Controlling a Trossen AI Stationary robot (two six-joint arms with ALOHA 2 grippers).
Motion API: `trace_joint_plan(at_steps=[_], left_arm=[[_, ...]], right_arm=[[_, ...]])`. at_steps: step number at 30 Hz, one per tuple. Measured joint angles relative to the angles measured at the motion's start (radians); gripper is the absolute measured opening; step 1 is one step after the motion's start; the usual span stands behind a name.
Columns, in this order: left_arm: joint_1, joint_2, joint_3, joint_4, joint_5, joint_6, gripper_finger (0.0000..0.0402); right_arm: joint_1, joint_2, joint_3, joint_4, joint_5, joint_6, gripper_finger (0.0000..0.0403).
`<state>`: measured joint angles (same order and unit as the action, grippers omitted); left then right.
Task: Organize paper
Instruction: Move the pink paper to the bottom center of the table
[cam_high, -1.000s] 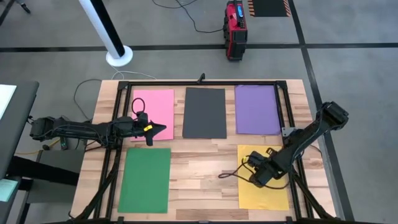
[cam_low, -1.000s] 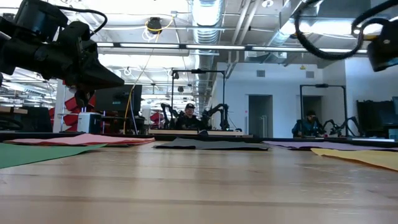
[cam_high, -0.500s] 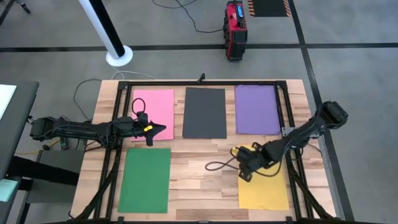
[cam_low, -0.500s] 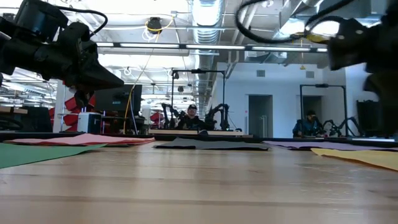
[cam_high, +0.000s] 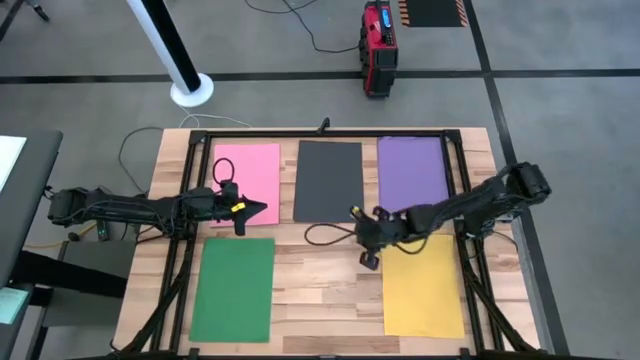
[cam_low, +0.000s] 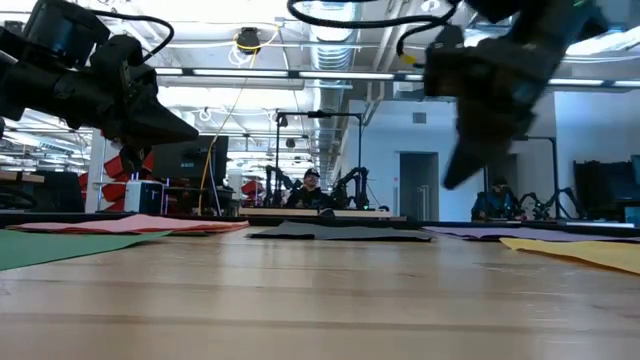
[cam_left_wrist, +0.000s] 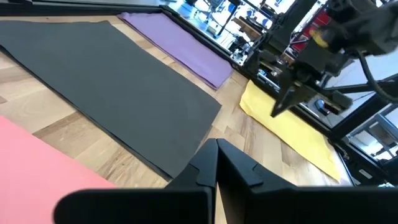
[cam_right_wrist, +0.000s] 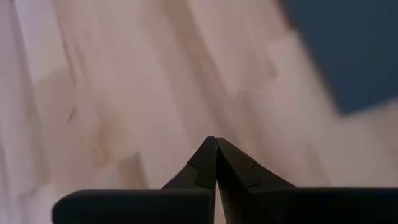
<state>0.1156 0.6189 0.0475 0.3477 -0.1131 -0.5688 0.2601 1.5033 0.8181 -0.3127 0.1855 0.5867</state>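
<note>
Five paper sheets lay flat and apart on the desk (cam_high: 320, 280): pink sheet (cam_high: 247, 183), dark grey sheet (cam_high: 329, 181) and purple sheet (cam_high: 412, 175) in the far row, green sheet (cam_high: 234, 288) and yellow sheet (cam_high: 423, 297) nearer. Bare wood separated them. The right claw (cam_high: 366, 240), closed and empty, hung over bare wood between grey and yellow. The left claw (cam_high: 262, 208), closed and empty, hovered at the pink sheet's near edge.

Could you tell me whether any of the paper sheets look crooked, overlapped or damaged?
Nothing stands out. The pink, grey, purple, green and yellow sheets lie flat, separate and roughly square to the table; neither arm holds one.
</note>
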Motion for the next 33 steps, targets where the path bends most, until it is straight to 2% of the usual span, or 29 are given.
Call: trace_joint_plan(at_steps=[5, 10, 16, 25, 29, 33], left_arm=[[0.0, 0.0, 0.0, 0.0, 0.005, 0.005, 0.0], [0.0, 0.0, 0.0, -0.005, 0.005, 0.026, 0.0], [0.0, 0.0, 0.0, -0.005, -0.009, 0.029, 0.0], [0.0, 0.0, 0.0, 0.0, -0.102, 0.039, 0.0], [0.003, 0.0, 0.0, -0.019, -0.18, 0.053, 0.0], [0.023, 0.0, 0.0, -0.02, -0.191, 0.087, 0.0]], right_arm=[[-0.078, 0.092, 0.022, 0.022, -0.002, -0.099, 0.0046], [-0.101, 0.218, 0.128, 0.09, -0.029, -0.232, 0.0071], [-0.132, 0.369, 0.313, 0.093, -0.028, -0.408, 0.0074], [-0.205, 0.571, 0.607, 0.176, -0.023, -0.609, 0.0074], [-0.234, 0.666, 0.71, 0.18, -0.035, -0.676, 0.0074], [-0.25, 0.743, 0.8, 0.188, -0.042, -0.734, 0.0074]])
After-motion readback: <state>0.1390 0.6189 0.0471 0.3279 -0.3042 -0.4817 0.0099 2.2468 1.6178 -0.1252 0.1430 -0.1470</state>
